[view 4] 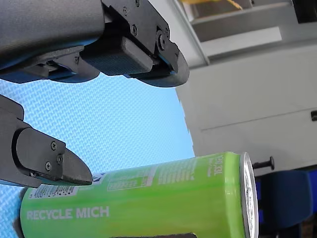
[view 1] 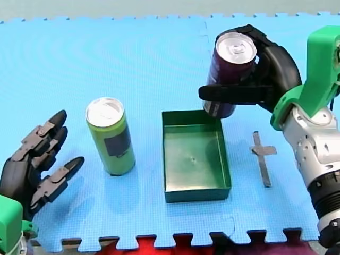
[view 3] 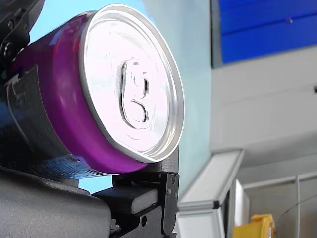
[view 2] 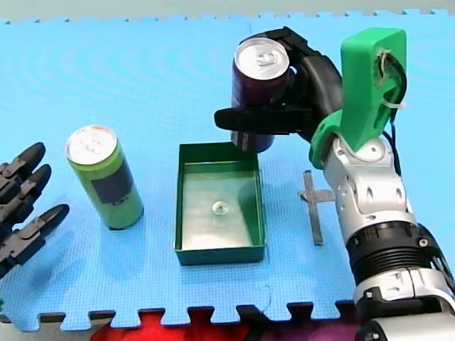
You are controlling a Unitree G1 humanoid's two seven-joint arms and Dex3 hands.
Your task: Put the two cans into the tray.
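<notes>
at the near edge of the blue mat (view 1: 133, 64), our left hand (view 1: 40, 159) hovers empty, fingers uncurled, near the green can (view 1: 110, 137), which stands upright on the mat to the left of the tray (view 1: 171, 199). the green tray sits mid-mat with no can in it yet. farther back, our right hand (view 1: 271, 69) grips the purple can (view 1: 229, 74), fingers wrapped around its side, holding it aloft and tilted over the tray's far right corner. we judge the first can to be mid-delivery: the next move calls for lowering it inside the walls, clear of the rim, and letting go. the green can, not yet grasped, comes after.
</notes>
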